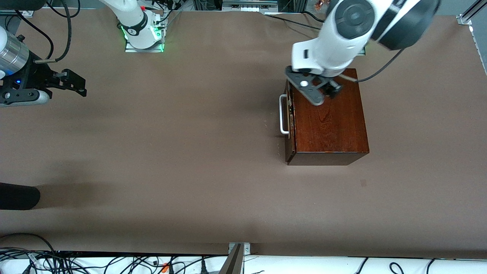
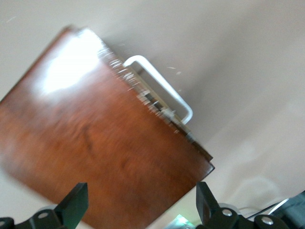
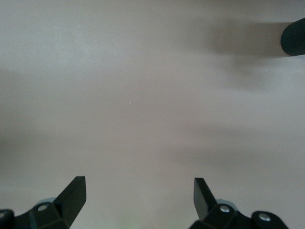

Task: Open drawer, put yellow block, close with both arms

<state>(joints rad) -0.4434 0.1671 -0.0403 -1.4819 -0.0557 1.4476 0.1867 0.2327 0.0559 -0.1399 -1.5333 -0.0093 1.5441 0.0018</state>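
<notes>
The dark reddish-brown wooden box [image 1: 331,121] stands toward the left arm's end of the table. Its drawer [image 1: 290,114] is pushed in or nearly so, and the white bar handle [image 1: 282,114] faces the right arm's end. My left gripper [image 1: 331,91] hangs over the box's top near its farther edge, open with nothing between its fingers. The left wrist view shows the box top [image 2: 95,143] and handle [image 2: 162,88] below the open left gripper [image 2: 141,200]. My right gripper [image 1: 78,84] hovers open over bare table at the right arm's end, empty [image 3: 139,195]. The yellow block is out of view.
A black rounded object [image 1: 17,196] juts in at the right arm's end, nearer the front camera, and also shows in the right wrist view [image 3: 293,38]. The right arm's base [image 1: 142,32] stands at the table's farther edge. Cables [image 1: 114,262] run along the near edge.
</notes>
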